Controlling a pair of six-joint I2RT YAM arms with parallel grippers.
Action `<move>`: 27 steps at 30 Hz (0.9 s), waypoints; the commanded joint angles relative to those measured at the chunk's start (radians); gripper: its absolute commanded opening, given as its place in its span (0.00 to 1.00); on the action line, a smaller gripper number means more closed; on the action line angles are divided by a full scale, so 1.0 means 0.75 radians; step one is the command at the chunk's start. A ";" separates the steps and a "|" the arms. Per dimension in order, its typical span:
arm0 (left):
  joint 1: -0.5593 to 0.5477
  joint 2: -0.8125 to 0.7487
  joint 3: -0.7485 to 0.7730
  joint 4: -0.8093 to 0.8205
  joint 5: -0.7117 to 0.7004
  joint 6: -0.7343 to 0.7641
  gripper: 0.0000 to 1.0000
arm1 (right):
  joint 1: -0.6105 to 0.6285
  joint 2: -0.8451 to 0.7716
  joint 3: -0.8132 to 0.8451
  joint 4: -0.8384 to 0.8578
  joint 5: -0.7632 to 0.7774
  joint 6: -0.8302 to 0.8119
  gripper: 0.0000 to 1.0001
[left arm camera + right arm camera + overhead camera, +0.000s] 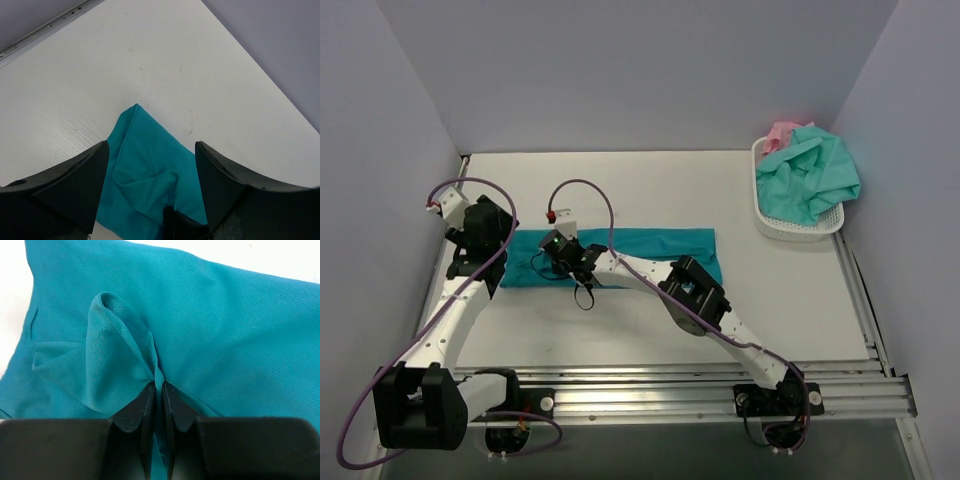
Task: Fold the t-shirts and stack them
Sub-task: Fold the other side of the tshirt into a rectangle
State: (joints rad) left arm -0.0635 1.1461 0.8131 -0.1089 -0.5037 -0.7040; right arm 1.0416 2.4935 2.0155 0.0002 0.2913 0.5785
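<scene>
Deep teal t-shirt (pixel 660 243), mint-green shirt (pixel 810 175), pink shirt (pixel 782 131), white perforated basket (pixel 790 229), plain white table (pixel 620 185)

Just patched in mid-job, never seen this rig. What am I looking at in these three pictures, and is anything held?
Two white robot arms are bolted at the near edge of a white table, each ending in a two-finger gripper. One picture looks down from above and behind them. The other two come from wrist cameras, so the dark shapes at the bottom are that arm's own fingers. A deep teal-blue t-shirt lies there as a long strip. The right gripper is shut on a pinched-up fold of it. The left gripper hangs open over the shirt's left end, holding nothing. A white perforated plastic basket holds a mint-green shirt and a pink one.
</scene>
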 commanded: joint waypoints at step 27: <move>0.009 -0.015 0.002 0.063 0.009 -0.014 0.78 | 0.127 -0.369 -0.386 -0.027 0.199 0.000 0.08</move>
State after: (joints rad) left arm -0.0635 1.1408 0.8093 -0.1085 -0.5007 -0.7040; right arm 1.1229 2.3138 1.7443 -0.0097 0.3779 0.5751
